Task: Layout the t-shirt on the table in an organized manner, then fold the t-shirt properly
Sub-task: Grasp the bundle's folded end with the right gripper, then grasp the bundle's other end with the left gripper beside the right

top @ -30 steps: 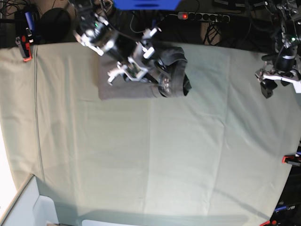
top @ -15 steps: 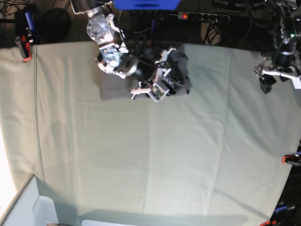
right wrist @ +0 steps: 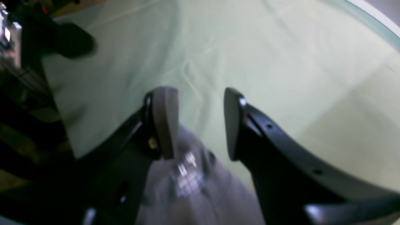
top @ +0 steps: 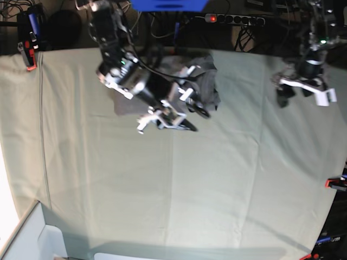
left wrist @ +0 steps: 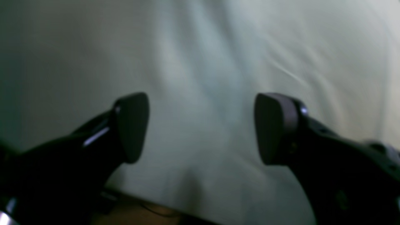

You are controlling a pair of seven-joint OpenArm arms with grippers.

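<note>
The grey t-shirt lies bunched at the far middle of the table, and my right arm crosses over it. My right gripper hangs just past the shirt's near edge, open. In the right wrist view its fingers stand apart with green cloth and part of the t-shirt between them, and more of the t-shirt shows below them, at the frame's bottom edge. My left gripper hovers over the table's far right, well away from the shirt. In the left wrist view the left gripper is wide open over bare green cloth.
Red-orange clamps grip the cloth at the far-left corner and the right edge. A power strip and cables lie behind the table. A white box sits at the front-left corner.
My right arm has swung its gripper off the shirt toward the table's front. My left arm has moved inward to the left, and its jaws have widened slightly.
</note>
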